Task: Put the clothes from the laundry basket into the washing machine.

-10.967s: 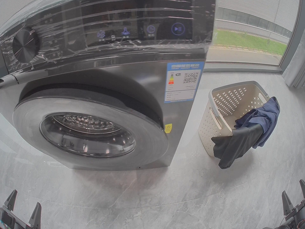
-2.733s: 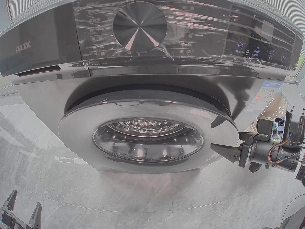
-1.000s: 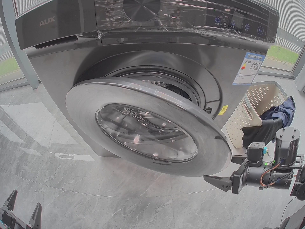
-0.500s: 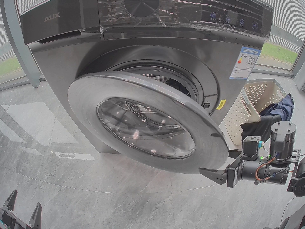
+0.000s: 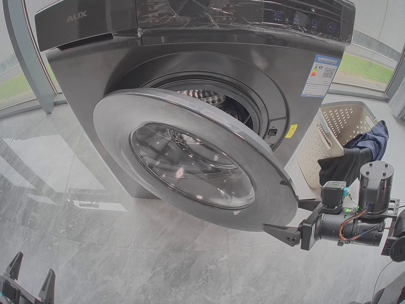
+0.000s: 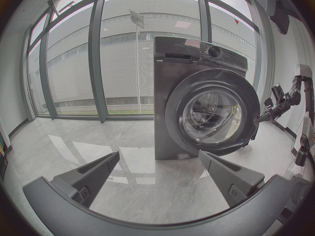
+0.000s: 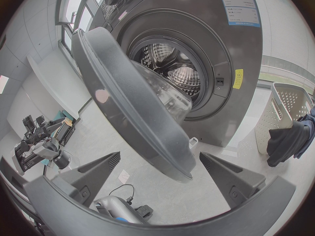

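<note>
The grey washing machine [image 5: 236,43] stands with its round door [image 5: 190,161] swung partly out, so the steel drum [image 5: 219,102] shows behind it. My right gripper [image 7: 159,156] is open at the door's free lower edge, and the rim passes between its fingers [image 5: 280,234]. Right of the machine stands the cream laundry basket [image 5: 337,123], with a black garment [image 5: 344,169] and a blue garment [image 5: 373,140] hanging over its rim. My left gripper [image 5: 34,263] stays low at the near left, open and holding nothing, well away from the door [image 6: 213,112].
Grey tiled floor [image 5: 126,250] lies open in front of the machine and to its left. Tall windows with a dark pillar [image 5: 25,47] run behind. The basket [image 7: 285,108] stands close to the machine's right side.
The door was shut 2.7 s ago with my right gripper at its edge. It now stands ajar, having swung a little wider over the last second. The head view has shifted.
</note>
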